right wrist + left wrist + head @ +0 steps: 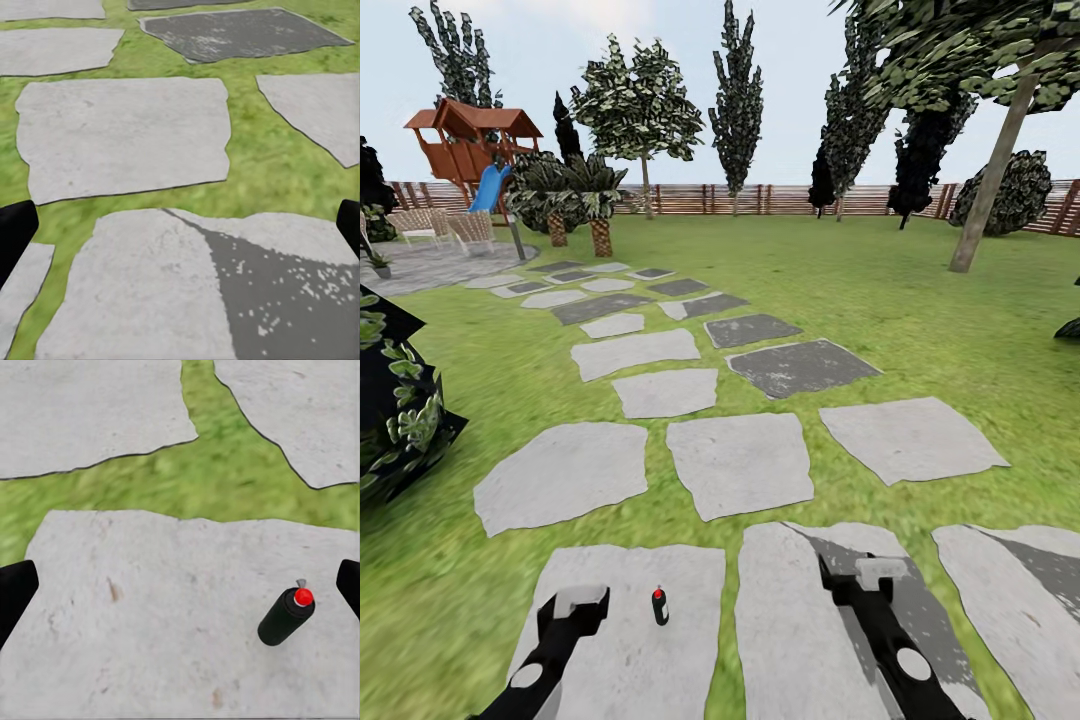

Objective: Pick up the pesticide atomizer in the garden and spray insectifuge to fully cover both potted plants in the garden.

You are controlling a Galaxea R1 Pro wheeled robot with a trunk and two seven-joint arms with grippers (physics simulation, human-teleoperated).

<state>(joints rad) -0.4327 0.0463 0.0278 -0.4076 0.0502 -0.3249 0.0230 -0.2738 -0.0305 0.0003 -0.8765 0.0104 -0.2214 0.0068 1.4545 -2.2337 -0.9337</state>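
Pesticide atomizer (659, 606): upright on a grey paving stone (620, 640), red top up | left tool (582, 603) nearer, released, bottle just to its right | right tool (865, 578) released, farther, over next stone | potted plant (379, 265) far off at the patio.

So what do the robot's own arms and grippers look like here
Both arms are glossy black with pale grey round caps at a joint. The left gripper and the right gripper each end in a light grey blocky piece on a black body. In the wrist views the fingertips show as plain black rounded pads at the frame edges. No cables or markings are visible.
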